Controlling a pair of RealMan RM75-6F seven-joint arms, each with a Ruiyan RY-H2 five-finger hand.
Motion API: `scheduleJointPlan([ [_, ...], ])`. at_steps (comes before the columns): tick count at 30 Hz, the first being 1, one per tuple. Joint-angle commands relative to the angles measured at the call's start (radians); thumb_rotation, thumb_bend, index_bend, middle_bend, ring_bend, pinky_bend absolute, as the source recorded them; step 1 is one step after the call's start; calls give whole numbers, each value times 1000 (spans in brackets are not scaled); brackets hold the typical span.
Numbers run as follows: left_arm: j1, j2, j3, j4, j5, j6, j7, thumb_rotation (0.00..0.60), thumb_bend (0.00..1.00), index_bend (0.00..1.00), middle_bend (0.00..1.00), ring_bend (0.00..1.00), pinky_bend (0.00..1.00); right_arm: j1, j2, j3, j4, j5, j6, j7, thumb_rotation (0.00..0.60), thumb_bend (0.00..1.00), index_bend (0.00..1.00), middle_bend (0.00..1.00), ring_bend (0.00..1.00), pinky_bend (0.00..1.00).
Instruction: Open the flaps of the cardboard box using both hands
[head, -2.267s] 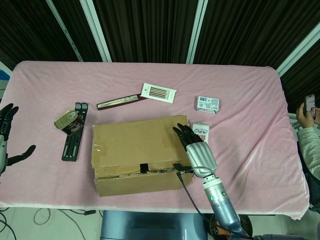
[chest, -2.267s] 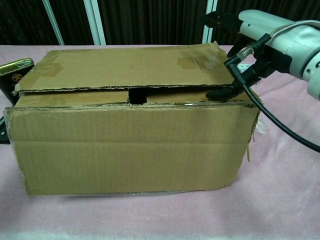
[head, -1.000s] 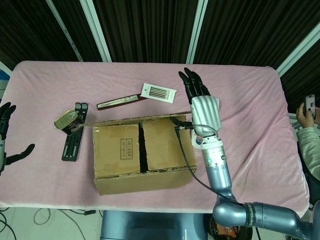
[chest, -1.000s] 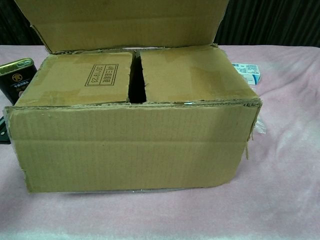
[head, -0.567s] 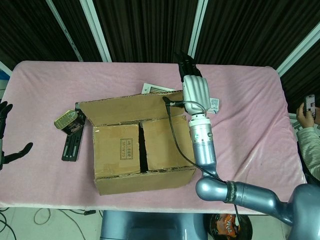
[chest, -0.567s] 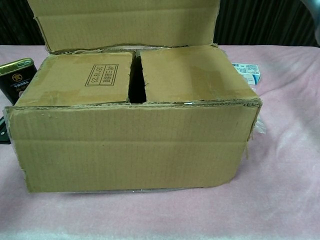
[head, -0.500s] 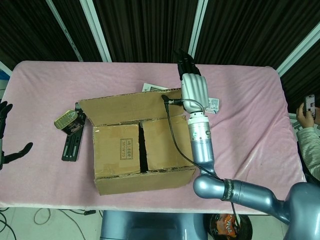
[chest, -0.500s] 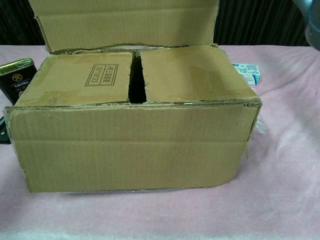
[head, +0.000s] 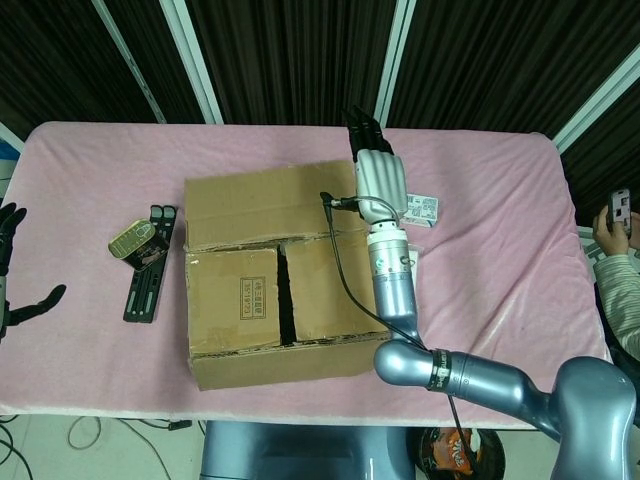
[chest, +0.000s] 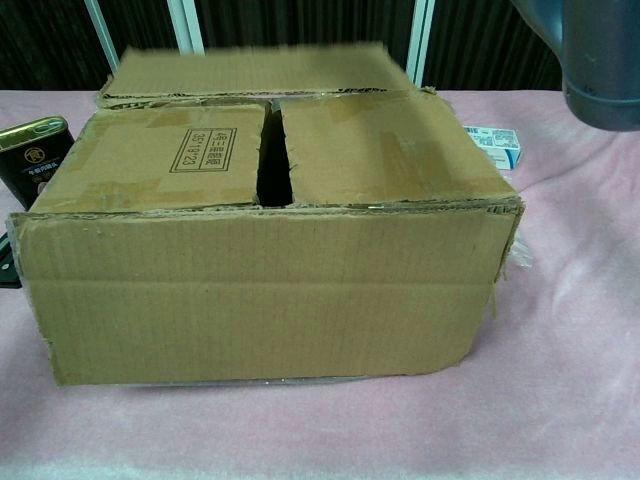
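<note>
The cardboard box (head: 285, 360) stands mid-table, its front wall (chest: 260, 290) filling the chest view. Its far long flap (head: 268, 205) is folded back beyond the box; in the chest view this flap (chest: 255, 70) looks blurred. Two inner flaps (head: 235, 300) (head: 325, 285) lie flat with a dark gap between them. My right hand (head: 378, 180) stretches flat with straight fingers over the far flap's right end and holds nothing. Only its arm (chest: 600, 60) shows in the chest view. My left hand (head: 10, 275) hovers at the table's left edge with fingers spread, far from the box.
A gold-topped tin (head: 135, 240) and a black strip (head: 148, 275) lie left of the box. A small white carton (head: 422, 208) sits right of my right hand, seen too in the chest view (chest: 495, 142). A person (head: 618, 265) is at the right edge.
The far flap was lifted off the box top, stood upright, and now lies folded back. My right hand swept away from me with it. The left hand barely moved.
</note>
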Motion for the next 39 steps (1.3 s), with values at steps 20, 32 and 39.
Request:
scheduleJointPlan([
  [20,-23,-12,30,-1,43,-44,42,600,152,11,23,55,150,-544,498,-425,-461,-330,199,100,600,162,0,0,0,219],
  [32,-63,-4,53,-3,68,-121,96,600,131,3,23,55,149,-746,555,-608,-402,-494,316,207,600,157,0,0,0,219],
  [39,-216,105,35,-57,87,-374,123,600,210,0,27,55,153,-820,467,-644,-151,-602,402,294,600,157,0,0,0,219],
])
